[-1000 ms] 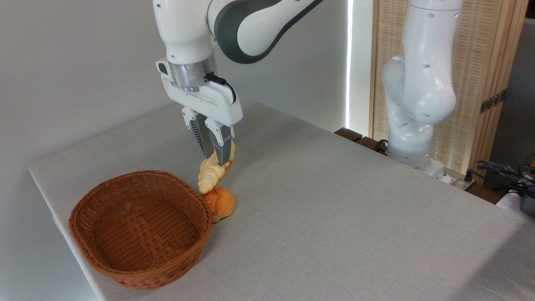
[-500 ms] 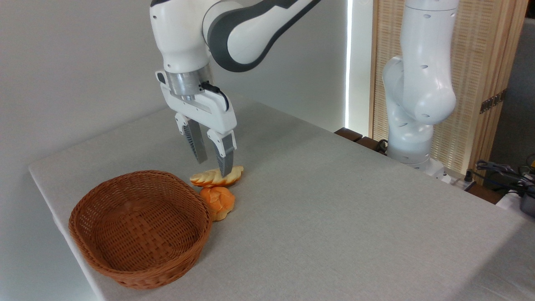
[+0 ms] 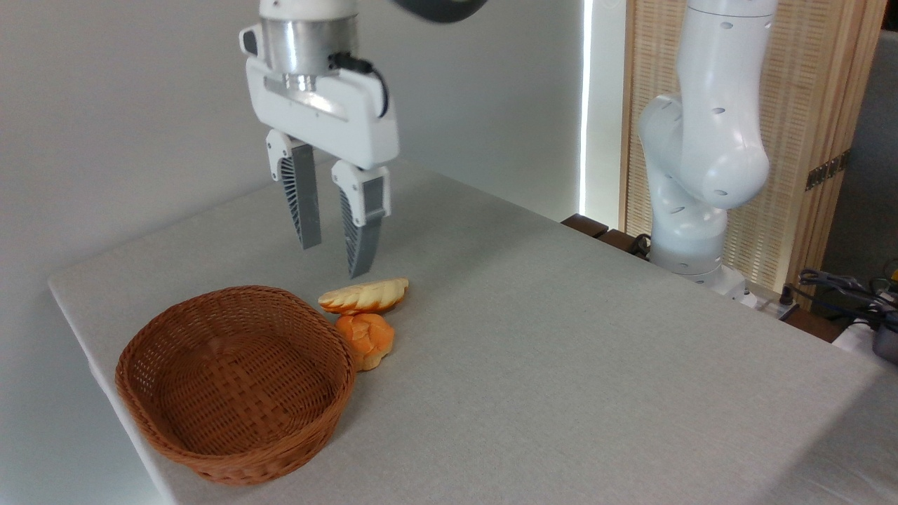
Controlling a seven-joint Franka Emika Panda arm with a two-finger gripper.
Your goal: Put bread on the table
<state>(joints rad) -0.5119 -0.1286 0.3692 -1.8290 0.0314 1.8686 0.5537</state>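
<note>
Hovering released, gripper empty and clear above the bread, now lying flat on the counter toward its far left corner, beside the basket, touching the bun.

Table: matt grey-beige cloth with a fine weave. Basket: brown woven wicker, rough and ribbed, standing on the cloth. Bread, just beside the basket: pale golden, ridged, with a slight sheen. Bun, touching the basket rim: orange, smooth, faintly glossy. Gripper, above the bread: glossy white plastic body, brushed metal collar, ribbed grey matt fingers.
</note>
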